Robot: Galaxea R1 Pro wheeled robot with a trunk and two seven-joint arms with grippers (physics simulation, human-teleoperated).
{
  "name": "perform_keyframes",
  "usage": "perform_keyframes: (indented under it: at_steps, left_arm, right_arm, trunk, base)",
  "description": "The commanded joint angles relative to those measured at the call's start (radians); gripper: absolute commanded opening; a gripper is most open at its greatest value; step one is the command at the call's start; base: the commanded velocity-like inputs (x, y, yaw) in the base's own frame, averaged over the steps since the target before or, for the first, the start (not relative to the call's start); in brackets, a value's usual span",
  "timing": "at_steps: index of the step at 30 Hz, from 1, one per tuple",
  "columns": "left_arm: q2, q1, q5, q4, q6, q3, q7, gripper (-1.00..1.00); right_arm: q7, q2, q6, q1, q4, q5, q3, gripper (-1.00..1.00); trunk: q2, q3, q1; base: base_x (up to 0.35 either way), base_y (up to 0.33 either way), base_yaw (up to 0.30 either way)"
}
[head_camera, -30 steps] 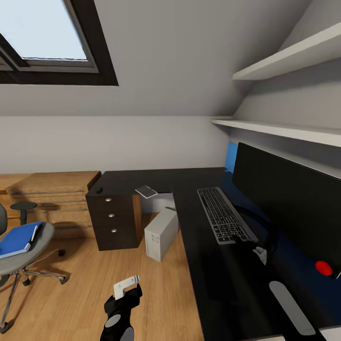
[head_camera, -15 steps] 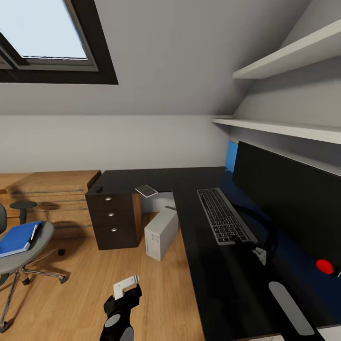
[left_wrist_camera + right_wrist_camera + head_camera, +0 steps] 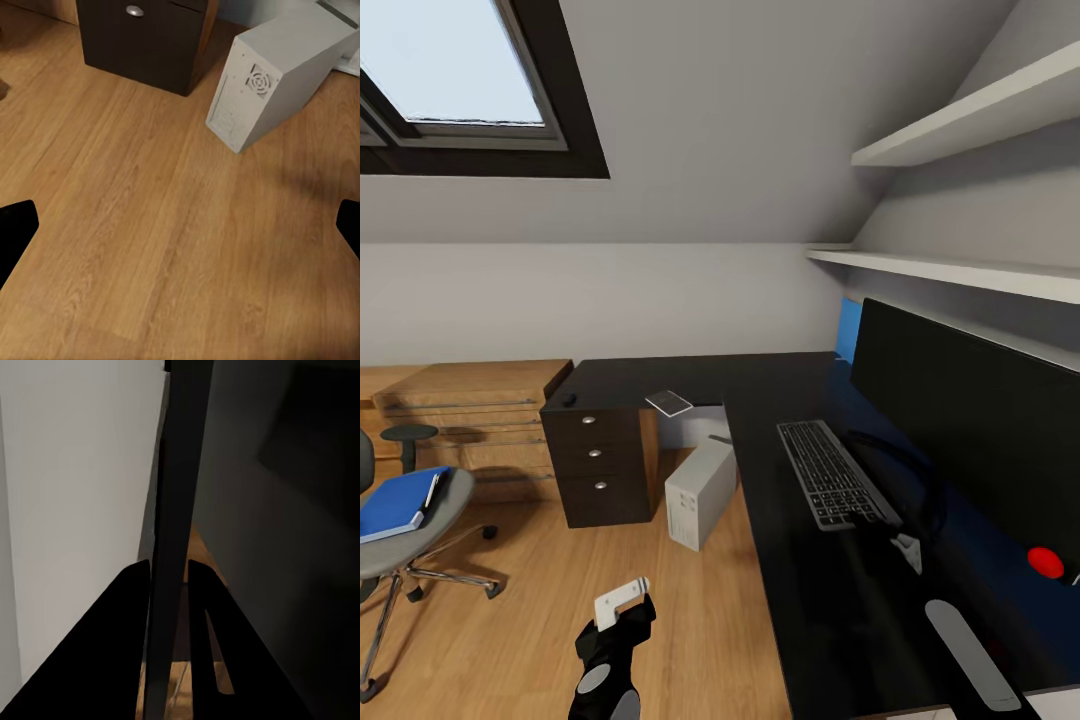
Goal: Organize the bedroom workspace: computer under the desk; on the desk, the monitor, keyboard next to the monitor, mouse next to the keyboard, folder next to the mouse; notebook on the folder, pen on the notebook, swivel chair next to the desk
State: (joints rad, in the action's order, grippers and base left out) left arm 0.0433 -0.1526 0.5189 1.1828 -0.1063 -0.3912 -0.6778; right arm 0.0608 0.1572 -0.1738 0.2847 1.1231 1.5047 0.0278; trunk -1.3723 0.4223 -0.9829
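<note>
The counter (image 3: 800,600) carries the monitor (image 3: 970,420) along its right side, with the keyboard (image 3: 832,472) lying just in front of the screen. The right gripper (image 3: 880,530) sits at the near end of the keyboard, its fingers (image 3: 202,607) closed to a narrow gap around a thin dark edge (the keyboard's, by the head view). A small flat card (image 3: 669,403) lies on the far wing of the counter, and a small dark thing (perhaps the mouse (image 3: 569,401)) sits above the drawer unit (image 3: 598,465). The computer (image 3: 700,494) stands tilted on the floor beside the drawers, partly under the counter. Left of the drawers is a wooden chest (image 3: 470,420). The chair (image 3: 410,530) stands well left of the counter, holding the folder (image 3: 400,503). The left gripper (image 3: 622,600) hangs over bare floor (image 3: 150,225) near the computer, fingers (image 3: 15,225) spread wide, empty.
</note>
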Motion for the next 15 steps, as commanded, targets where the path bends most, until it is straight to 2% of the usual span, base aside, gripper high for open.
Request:
perform_keyframes:
  at_steps: [1, 15]
  left_arm:
    - [0.0, -0.001, 0.003, 0.001, -0.004, -0.002, -0.006, 1.0]
    - [0.001, -0.001, 0.003, 0.001, -0.004, -0.003, -0.006, 1.0]
  right_arm:
    - [-0.01, 0.001, -0.001, 0.001, 0.0, 0.01, 0.001, -1.0]
    - [-0.029, 0.001, -0.001, 0.001, 0.0, 0.011, 0.002, -1.0]
  trunk:
    - [-0.001, 0.001, 0.0]
    - [-0.001, 0.001, 0.0]
  base:
    - [0.0, 0.0, 0.0]
    - [-0.001, 0.002, 0.0]
